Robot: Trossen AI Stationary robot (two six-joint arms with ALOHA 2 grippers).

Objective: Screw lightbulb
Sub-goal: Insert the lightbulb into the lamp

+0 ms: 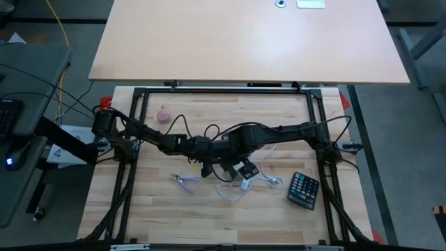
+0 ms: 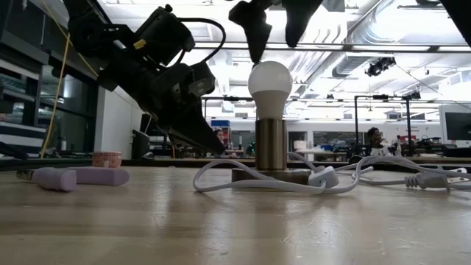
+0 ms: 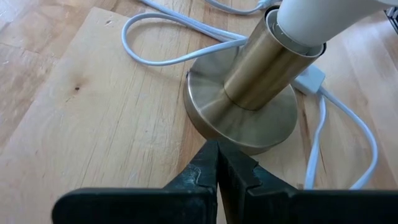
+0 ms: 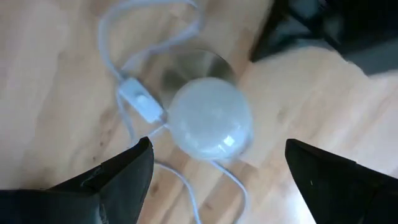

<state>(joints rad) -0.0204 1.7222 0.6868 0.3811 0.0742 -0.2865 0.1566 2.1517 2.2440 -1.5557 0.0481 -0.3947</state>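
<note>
The white lightbulb [image 2: 269,82] stands upright with its base in a brass socket tube [image 2: 271,143], which rises from a round brass lamp base [image 3: 242,118] on the wooden table. My right gripper [image 4: 214,165] is open right above the bulb's globe [image 4: 210,124], one finger on either side and clear of it. My left gripper [image 3: 217,152] is shut and low at the lamp base's rim. In the high view both arms meet at the table's middle [image 1: 223,150] and hide the lamp. My left gripper has its shut fingertips [image 3: 211,155] near the rim of the round brass lamp base [image 3: 205,127]. It slants down from the table's left side. The base lies flat on the table.
A white cord [image 3: 161,56] with an inline switch [image 4: 140,102] loops around the lamp. Pliers [image 1: 185,182] lie near the front left, a calculator [image 1: 304,189] at the front right, and a small pink ball [image 1: 164,114] at the far left.
</note>
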